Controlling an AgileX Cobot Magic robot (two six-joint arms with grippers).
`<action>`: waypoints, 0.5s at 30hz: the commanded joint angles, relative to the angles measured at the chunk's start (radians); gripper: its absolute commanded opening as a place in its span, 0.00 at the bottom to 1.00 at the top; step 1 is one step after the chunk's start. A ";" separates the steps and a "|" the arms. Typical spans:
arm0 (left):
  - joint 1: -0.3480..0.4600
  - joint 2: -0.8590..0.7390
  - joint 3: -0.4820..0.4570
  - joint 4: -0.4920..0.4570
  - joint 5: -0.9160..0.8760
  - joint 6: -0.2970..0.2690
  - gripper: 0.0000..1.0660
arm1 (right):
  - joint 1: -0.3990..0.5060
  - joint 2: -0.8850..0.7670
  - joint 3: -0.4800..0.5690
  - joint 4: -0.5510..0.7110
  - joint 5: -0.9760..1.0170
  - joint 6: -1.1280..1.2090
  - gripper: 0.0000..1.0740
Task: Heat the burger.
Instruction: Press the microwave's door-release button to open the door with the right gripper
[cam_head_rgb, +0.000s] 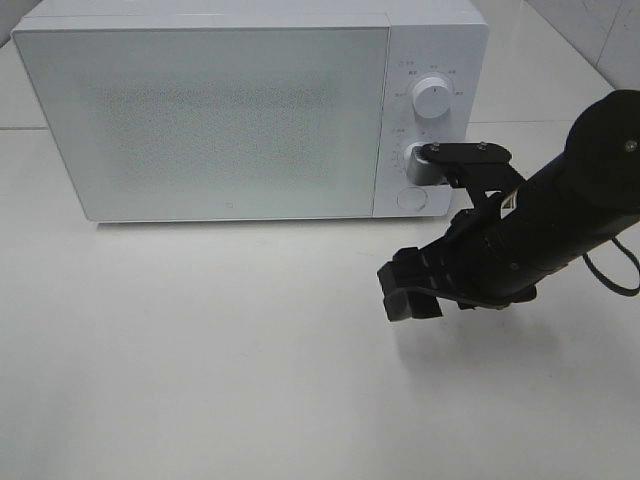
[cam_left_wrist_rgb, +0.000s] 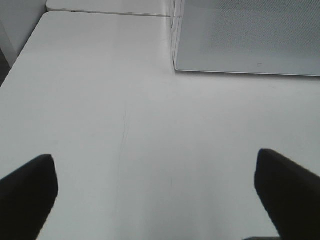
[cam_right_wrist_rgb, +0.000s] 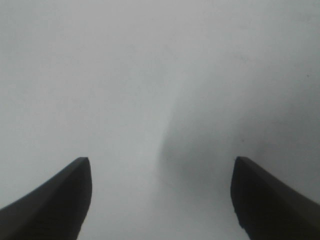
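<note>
The burger is out of view in every frame. The white microwave (cam_head_rgb: 230, 120) stands at the back of the table with its door shut; its frosted door hides the inside. Its lower corner also shows in the left wrist view (cam_left_wrist_rgb: 250, 40). My right gripper (cam_head_rgb: 408, 296) hangs low over the table in front of the microwave's control panel, open and empty; the right wrist view shows its fingers wide apart (cam_right_wrist_rgb: 160, 200) over bare table. My left gripper (cam_left_wrist_rgb: 155, 200) is open and empty over the table left of the microwave, outside the exterior high view.
The microwave's panel has an upper knob (cam_head_rgb: 432, 97), a lower knob (cam_head_rgb: 418, 162) partly behind my right arm's bracket, and a round button (cam_head_rgb: 410, 199). The white table (cam_head_rgb: 200, 350) stretches in front. A wall edge lies along the table's left side (cam_left_wrist_rgb: 7, 35).
</note>
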 joint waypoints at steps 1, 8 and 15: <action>0.001 -0.015 0.003 -0.009 -0.014 0.000 0.94 | -0.003 -0.012 -0.020 -0.077 0.090 0.021 0.70; 0.001 -0.015 0.003 -0.009 -0.014 0.000 0.94 | -0.002 -0.156 -0.028 -0.200 0.259 0.054 0.70; 0.001 -0.015 0.003 -0.009 -0.014 0.000 0.94 | -0.002 -0.332 -0.028 -0.208 0.366 0.052 0.70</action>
